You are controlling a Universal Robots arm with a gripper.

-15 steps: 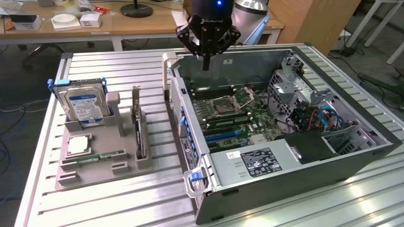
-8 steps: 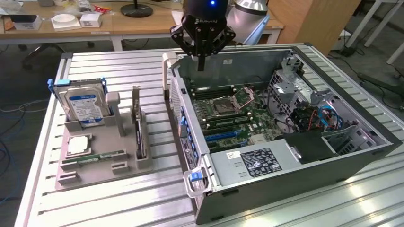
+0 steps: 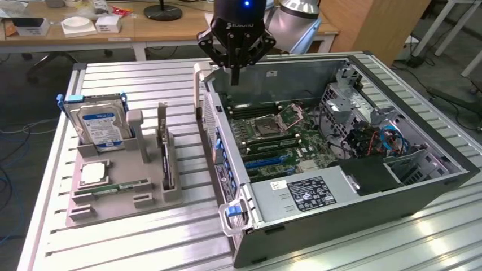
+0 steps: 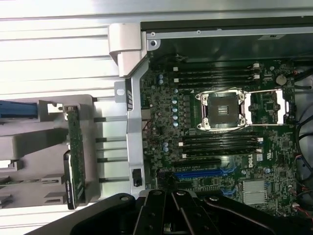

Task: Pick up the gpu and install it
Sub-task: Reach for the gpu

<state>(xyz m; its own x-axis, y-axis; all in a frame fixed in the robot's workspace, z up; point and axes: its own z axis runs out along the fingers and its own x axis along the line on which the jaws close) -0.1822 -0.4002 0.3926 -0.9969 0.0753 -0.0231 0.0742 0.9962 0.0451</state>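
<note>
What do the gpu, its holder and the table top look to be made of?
The gpu: dark circuit board, with what looks like a bare silvery metal bracket at one end. The holder: uniform matte grey, likely moulded or printed plastic. The table top: ribbed slats with a bright sheen, probably aluminium.

- Hard drive (image 3: 101, 125): stands upright at the far corner of the grey fixture (image 3: 130, 169).
- Processor (image 3: 92, 172): lies flat on the fixture.
- Memory stick (image 3: 113, 187): lies along the fixture's near edge.
- Slatted table (image 3: 135, 237): carries the fixture.

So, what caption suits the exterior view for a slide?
Shut black gripper hovers over the open grey computer case; the thin black gpu card stands upright in its grey tray.
</note>
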